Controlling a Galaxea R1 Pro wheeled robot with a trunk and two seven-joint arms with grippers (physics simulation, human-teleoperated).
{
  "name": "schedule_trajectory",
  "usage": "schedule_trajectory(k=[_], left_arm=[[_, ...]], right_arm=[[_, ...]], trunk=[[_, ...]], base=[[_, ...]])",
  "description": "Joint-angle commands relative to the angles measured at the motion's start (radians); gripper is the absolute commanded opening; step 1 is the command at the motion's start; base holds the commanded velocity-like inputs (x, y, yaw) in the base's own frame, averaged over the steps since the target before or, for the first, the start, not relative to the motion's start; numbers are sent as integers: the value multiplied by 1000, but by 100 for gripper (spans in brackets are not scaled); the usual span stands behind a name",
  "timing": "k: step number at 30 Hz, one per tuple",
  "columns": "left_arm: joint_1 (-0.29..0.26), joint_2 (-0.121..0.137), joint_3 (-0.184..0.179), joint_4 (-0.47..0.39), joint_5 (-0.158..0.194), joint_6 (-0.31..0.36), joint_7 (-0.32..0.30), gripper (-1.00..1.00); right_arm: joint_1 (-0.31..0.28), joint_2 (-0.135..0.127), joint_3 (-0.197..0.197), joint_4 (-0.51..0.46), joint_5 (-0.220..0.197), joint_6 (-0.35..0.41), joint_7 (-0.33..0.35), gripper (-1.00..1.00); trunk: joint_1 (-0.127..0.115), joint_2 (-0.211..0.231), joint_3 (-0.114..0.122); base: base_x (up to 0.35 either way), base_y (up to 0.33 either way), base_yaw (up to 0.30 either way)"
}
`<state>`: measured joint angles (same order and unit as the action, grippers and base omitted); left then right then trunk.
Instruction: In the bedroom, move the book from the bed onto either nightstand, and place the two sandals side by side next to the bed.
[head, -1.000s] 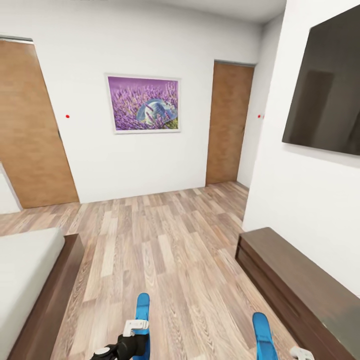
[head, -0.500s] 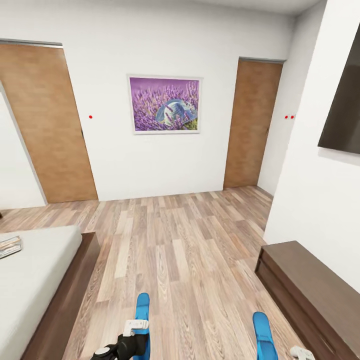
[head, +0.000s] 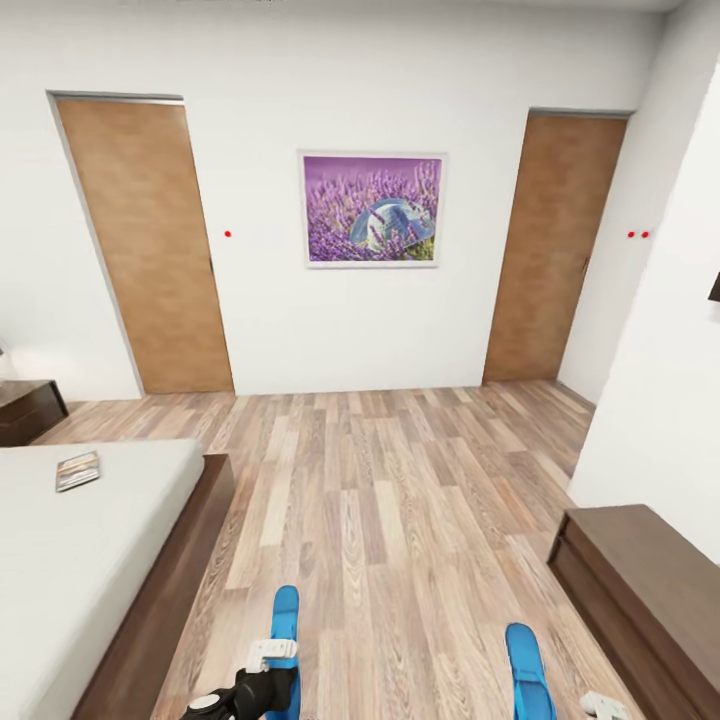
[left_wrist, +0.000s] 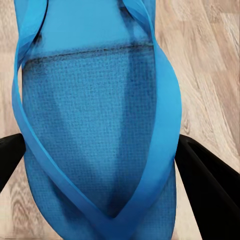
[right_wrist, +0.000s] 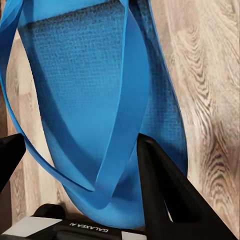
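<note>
— So, where do you stand? Your left gripper (head: 262, 668) is clamped on one sandal (head: 284, 628), and in the left wrist view its dark fingers (left_wrist: 207, 182) sit at either edge of the sole (left_wrist: 95, 125). Your right gripper (right_wrist: 80, 150) has the other sandal (head: 526, 668) pinched too, one finger (right_wrist: 165, 185) pressing on the strap side.

— And the rest of the task?

— The book (head: 77, 470) lies on the bed (head: 70, 560), near the mattress's foot-end corner, close to the headboard-side nightstand (head: 28, 410) at the far left. The low cabinet (head: 640, 590) runs along the wall on your right.

— What could spoil it from here?

— Mostly the grips. Each sandal is thin and floppy and is held near one end, so a quick turn of the base may let it sag or swivel between the jaws. You then set it down crooked, not side by side with its partner.

— Anything else?

— The bed frame (head: 160, 600) is just beside your left arm. Swing towards it carelessly and the projecting sandal may catch the wooden edge and be pulled loose. Both hands are full as well, so I judge you must put the sandals down before the book can be lifted.
</note>
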<state>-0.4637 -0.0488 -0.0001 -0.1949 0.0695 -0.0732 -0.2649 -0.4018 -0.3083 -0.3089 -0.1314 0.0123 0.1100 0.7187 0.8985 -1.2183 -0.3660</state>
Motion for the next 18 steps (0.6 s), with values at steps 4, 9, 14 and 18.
schedule_trajectory(k=[4, 9, 14, 18], left_arm=[[-1, 0, 0, 2, 7, -2, -4, -100], [-1, 0, 0, 2, 7, -2, -4, -100], [-1, 0, 0, 2, 7, -2, -4, -100], [-1, 0, 0, 2, 7, -2, -4, -100]], right_arm=[[0, 0, -9, -2, -2, 13, 5, -100], [0, 0, -9, -2, -2, 13, 5, -100], [0, 0, -9, -1, -1, -4, 3, -100], [0, 0, -9, 0, -2, -49, 2, -100]], trunk=[[0, -1, -1], [0, -1, -1], [0, -1, -1], [0, -1, -1]], base=[[0, 0, 292], [0, 0, 292], [0, 0, 121], [0, 0, 17]])
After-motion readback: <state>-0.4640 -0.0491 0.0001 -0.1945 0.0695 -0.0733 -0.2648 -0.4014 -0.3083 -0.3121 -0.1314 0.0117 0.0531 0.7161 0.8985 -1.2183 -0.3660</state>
